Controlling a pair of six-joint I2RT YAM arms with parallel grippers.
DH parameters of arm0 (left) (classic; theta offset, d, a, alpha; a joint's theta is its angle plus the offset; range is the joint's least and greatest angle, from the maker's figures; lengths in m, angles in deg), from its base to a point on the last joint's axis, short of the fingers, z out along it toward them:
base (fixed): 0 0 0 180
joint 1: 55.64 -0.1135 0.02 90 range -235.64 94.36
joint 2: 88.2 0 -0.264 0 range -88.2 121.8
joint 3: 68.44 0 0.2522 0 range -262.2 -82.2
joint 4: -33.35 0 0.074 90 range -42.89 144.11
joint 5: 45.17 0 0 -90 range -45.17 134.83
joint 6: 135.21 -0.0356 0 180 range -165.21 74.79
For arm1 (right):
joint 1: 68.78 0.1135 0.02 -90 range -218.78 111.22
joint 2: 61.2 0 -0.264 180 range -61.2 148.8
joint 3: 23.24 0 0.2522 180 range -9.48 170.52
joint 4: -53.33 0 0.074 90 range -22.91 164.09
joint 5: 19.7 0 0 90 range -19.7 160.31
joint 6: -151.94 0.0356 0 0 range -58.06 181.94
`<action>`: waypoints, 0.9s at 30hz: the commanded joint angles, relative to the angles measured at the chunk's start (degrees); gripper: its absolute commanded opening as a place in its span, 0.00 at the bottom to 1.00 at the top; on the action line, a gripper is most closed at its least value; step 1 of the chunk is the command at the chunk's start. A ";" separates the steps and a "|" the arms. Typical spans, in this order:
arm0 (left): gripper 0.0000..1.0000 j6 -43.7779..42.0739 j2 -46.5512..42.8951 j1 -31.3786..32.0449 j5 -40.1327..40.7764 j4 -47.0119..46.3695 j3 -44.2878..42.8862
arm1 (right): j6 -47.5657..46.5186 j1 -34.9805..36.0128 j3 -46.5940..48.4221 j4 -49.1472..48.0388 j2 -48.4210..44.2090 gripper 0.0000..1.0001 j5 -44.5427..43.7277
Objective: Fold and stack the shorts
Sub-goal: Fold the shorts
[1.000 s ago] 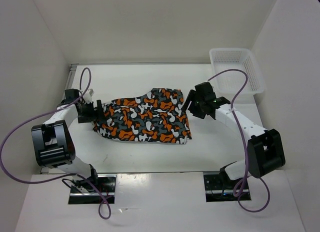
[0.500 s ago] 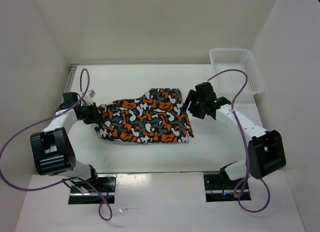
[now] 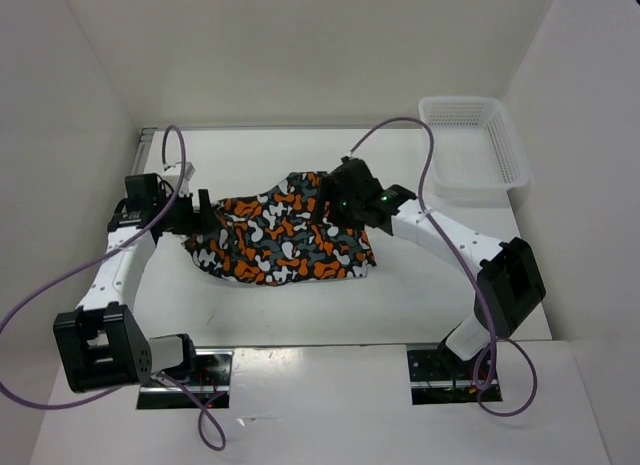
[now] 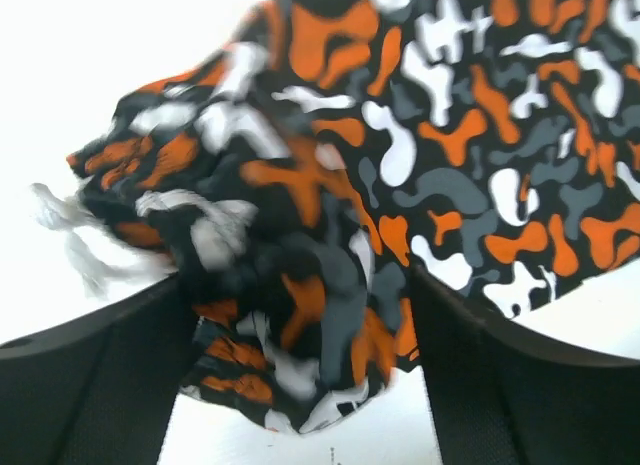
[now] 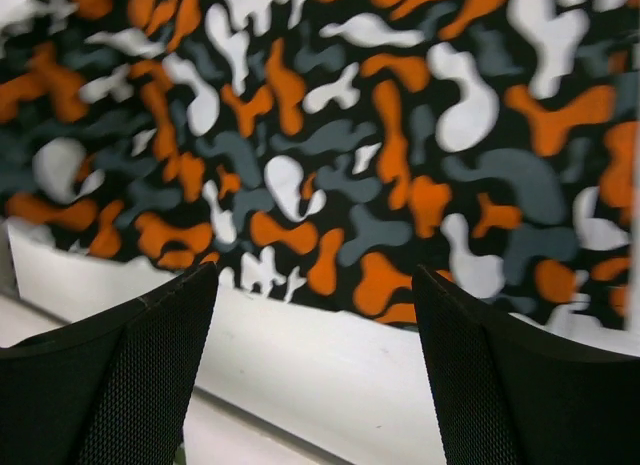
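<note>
The camouflage shorts (image 3: 285, 247) lie on the white table (image 3: 420, 285), with their left end bunched up. My left gripper (image 3: 203, 215) is at that left end. In the left wrist view its jaws (image 4: 302, 280) stand wide apart with the bunched fabric (image 4: 300, 235) between them, and a white drawstring (image 4: 80, 245) hangs to the left. My right gripper (image 3: 322, 200) is over the shorts' upper middle. In the right wrist view it is open and empty (image 5: 315, 270), above the printed cloth (image 5: 350, 135) and its edge.
A white mesh basket (image 3: 510, 155) stands at the back right corner. White walls close in the table on the left, back and right. Purple cables loop over both arms.
My right gripper has moved left, from the shorts' right edge to over their upper middle. My left gripper has drawn the shorts a little to the left.
</note>
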 commanded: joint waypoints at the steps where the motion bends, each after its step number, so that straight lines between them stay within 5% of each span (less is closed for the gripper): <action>1: 0.91 -0.19 2.73 0.92 3.19 0.14 -2.89 | -0.68 3.69 3.33 -0.65 2.30 0.83 -0.82; 5: 0.85 -0.19 5.37 0.92 11.43 2.94 -6.06 | 0.38 5.20 3.33 -2.15 2.83 0.83 0.24; 7: 0.72 -0.19 5.37 0.22 14.43 2.95 -6.07 | 0.90 5.20 2.81 -2.15 2.83 0.83 0.24; 8: 0.57 -0.19 5.37 -0.65 17.23 2.95 -5.54 | 0.90 5.20 2.02 -2.15 2.14 0.83 0.24; 10: 0.51 -0.19 4.85 -1.19 18.13 2.17 -4.92 | 0.90 5.20 1.40 -2.15 1.52 0.83 -0.28; 11: 0.53 -0.19 4.84 -1.19 17.45 1.29 -4.23 | 0.90 5.20 0.70 -2.15 0.99 0.83 -0.29; 13: 0.77 -0.19 6.67 -1.19 16.04 -0.03 -3.70 | 1.43 5.20 0.09 -2.15 0.99 0.83 -0.29; 19: 0.97 -0.19 7.75 -1.89 17.61 0.75 -2.56 | 1.95 5.20 -1.50 -2.68 -0.24 0.83 -0.29; 27: 0.93 -0.19 -6.24 -6.90 8.59 -5.13 9.67 | 2.49 5.20 -3.26 -3.73 -0.77 0.83 0.77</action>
